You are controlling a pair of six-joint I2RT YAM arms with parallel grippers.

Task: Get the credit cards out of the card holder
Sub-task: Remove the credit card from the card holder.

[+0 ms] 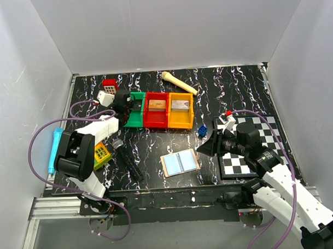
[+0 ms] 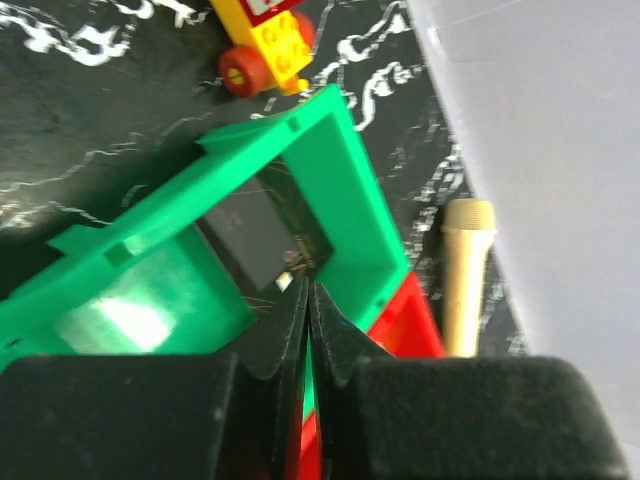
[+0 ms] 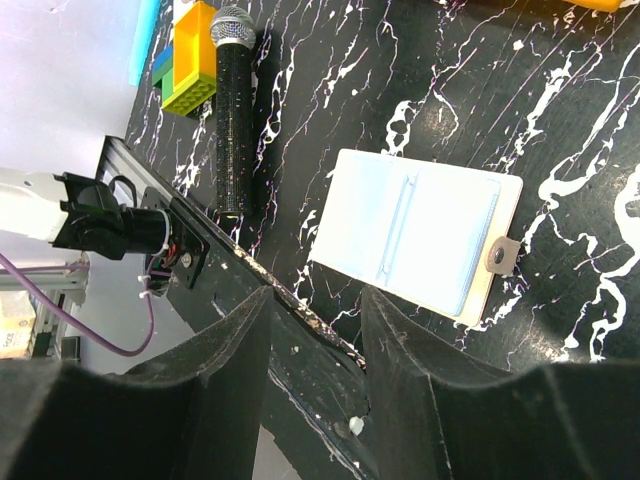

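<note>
Tan-rimmed card holder is lying flat and wide open near the front edge of the marbled black table, pale blue lining facing up. There's a black microphone off to its left, and the right gripper hangs just beside its right end, fingers spread with nothing between them. Further back on the left, the left gripper sits over the green bin, fingers pinched together on nothing I can see, with the red bin right next door.
</note>
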